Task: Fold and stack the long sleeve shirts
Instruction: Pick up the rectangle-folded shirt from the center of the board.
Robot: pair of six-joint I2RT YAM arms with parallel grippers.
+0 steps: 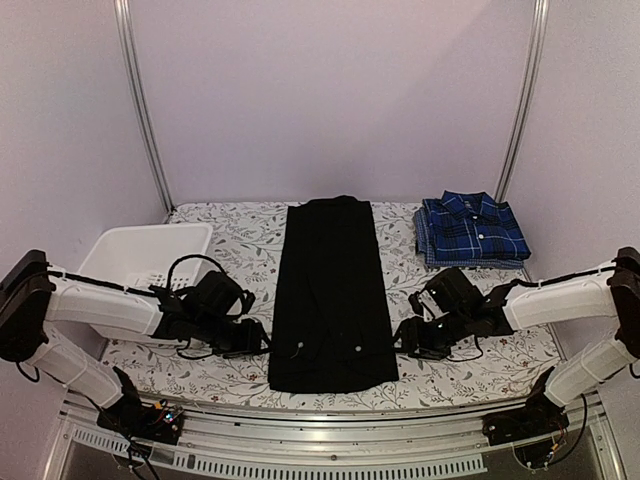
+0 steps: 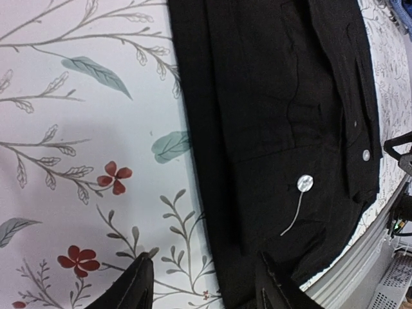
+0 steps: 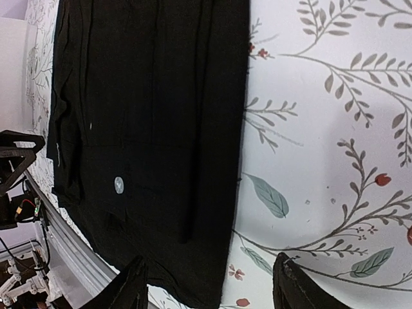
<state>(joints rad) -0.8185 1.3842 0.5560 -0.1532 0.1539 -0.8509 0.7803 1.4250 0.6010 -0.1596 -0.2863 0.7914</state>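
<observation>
A plain black long sleeve shirt (image 1: 333, 295) lies folded into a long narrow strip down the middle of the floral table, with pale buttons near its front end. A blue plaid long sleeve shirt (image 1: 470, 230) sits folded at the back right. My left gripper (image 1: 262, 340) is low beside the black shirt's near left edge. In the left wrist view the left gripper (image 2: 205, 283) is open, straddling the edge of the black shirt (image 2: 277, 129). My right gripper (image 1: 403, 338) mirrors it on the right. It (image 3: 212, 286) is open across the black shirt's (image 3: 148, 116) right edge.
A white slotted basket (image 1: 150, 260) stands at the left, just behind my left arm. The metal rail of the table's front edge (image 1: 330, 410) runs close below the black shirt's near end. White walls enclose the back and sides.
</observation>
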